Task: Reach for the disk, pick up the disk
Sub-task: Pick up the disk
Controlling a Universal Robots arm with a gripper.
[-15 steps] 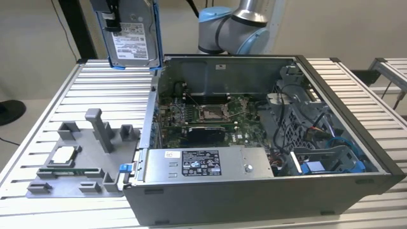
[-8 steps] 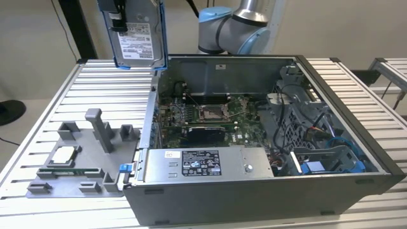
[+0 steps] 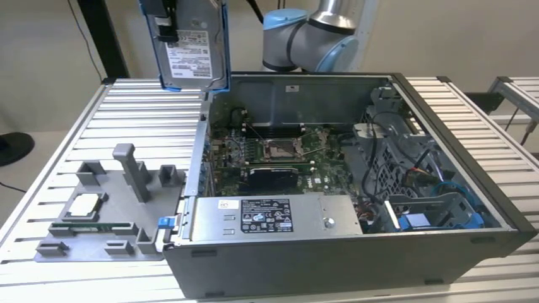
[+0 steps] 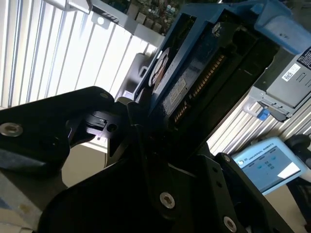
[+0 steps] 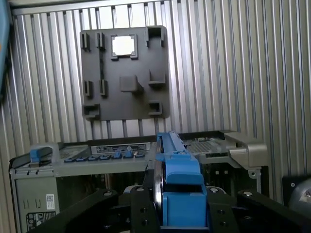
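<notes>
A: Checking the gripper (image 5: 181,206) first: gaping wide or pinching something?

B: Pinching. Clamping tight on the disk (image 3: 192,50), pressing dark fingers (image 5: 145,208) against its blue bracket from either side in the first wrist view.

A: Sitting where, that disk?

B: Hanging clear in the air, touching nothing but the gripper. In the exterior view, standing nearly upright, turning its white label toward the camera. Hovering high over the slatted table (image 3: 50,151), just beyond the far corner of the open computer case (image 3: 337,265) on the exterior view's left.

A: Seeing its other face anywhere?

B: Showing edge-on in the second wrist view, running up from between the fingers with a dark underside and a row of connector pins. Possibly carrying a circuit board there, though looking too shadowed to say for sure.

A: And lying below?

B: Looking down in the first wrist view on a grey fixture tray (image 5: 125,97), resting flat on the table beside the case and holding a small square silver chip (image 5: 123,46) in one recess. In the exterior view, also holding a thin memory stick (image 3: 93,226) near its front edge.

A: Anything inside the case?

B: Standing open-topped, exposing the motherboard (image 3: 244,151), a grey power supply (image 3: 269,218) along the near wall and a blue caddy (image 3: 425,221) in the corner on the exterior view's right. Noting also the robot arm (image 3: 312,35) behind the case's back wall
</notes>
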